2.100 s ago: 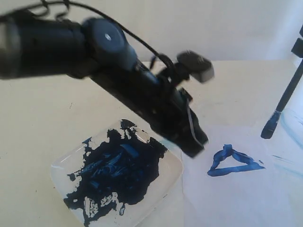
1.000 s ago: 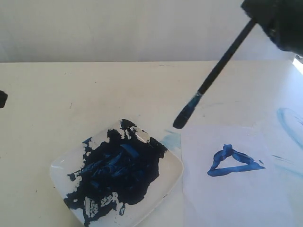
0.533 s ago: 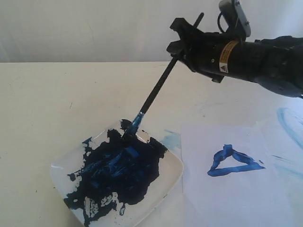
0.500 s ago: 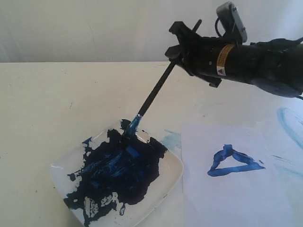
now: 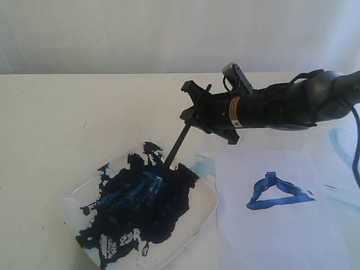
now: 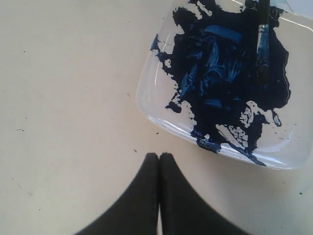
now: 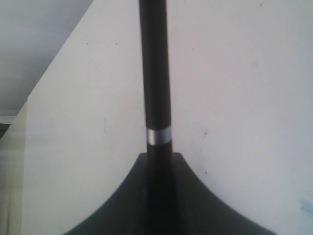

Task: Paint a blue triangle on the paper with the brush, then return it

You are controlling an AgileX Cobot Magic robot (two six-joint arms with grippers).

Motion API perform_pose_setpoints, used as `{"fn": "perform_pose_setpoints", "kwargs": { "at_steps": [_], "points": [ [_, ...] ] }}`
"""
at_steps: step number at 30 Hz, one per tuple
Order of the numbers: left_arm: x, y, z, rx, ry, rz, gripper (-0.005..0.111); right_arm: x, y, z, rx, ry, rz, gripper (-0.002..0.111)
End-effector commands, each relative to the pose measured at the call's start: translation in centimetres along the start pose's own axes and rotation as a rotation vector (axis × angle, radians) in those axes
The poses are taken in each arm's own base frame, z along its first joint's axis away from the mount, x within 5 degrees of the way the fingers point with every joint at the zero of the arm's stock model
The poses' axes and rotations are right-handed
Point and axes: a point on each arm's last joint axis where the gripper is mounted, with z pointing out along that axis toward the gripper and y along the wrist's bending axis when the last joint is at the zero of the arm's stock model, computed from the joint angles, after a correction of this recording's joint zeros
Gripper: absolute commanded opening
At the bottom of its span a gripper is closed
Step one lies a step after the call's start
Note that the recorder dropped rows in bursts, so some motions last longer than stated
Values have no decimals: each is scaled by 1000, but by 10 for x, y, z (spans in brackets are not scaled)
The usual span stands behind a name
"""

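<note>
the right gripper [image 5: 192, 110] is clamped high on the brush [image 5: 176, 147], which looks light, stiff, probably slick, so hold mid-handle.

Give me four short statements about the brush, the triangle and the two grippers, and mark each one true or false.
1. The right gripper is shut on the brush. True.
2. The brush's tip rests on the paper. False: the tip is down in the dark-blue paint in the dish.
3. A blue triangle is painted on the paper. True.
4. The left gripper stands wide open. False: its fingertips are pressed together with nothing between them, over the tabletop beside the dish.
</note>
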Motion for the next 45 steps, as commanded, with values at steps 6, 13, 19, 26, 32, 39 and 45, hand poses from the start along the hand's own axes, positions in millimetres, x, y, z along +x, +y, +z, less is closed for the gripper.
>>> {"fn": "perform_pose_setpoints", "kwargs": {
  "at_steps": [6, 13, 19, 26, 32, 39, 45],
  "points": [
    [0, -1, -1, 13, -11, -23, 0, 6, -14, 14, 60, 15, 11, 0],
    [0, -1, -1, 13, -11, -23, 0, 10, -21, 19, 78, 27, 22, 8],
    [0, -1, -1, 13, -11, -23, 0, 9, -21, 19, 76, 13, 50, 38],
    [0, -2, -1, 18, -14, -5, 0, -10, -16, 1, 76, -36, 2, 73],
    [-4, 0, -1, 1, -58, -13, 0, -37, 15, -51, 34, -53, -273, 76],
    [-11, 4, -2, -44, -137, -16, 0, -58, 44, -138, -27, -96, -512, 25],
    [-13, 4, -2, -50, -159, -24, 0, -48, 47, -218, 111, -376, -518, 0]
  ]
}}
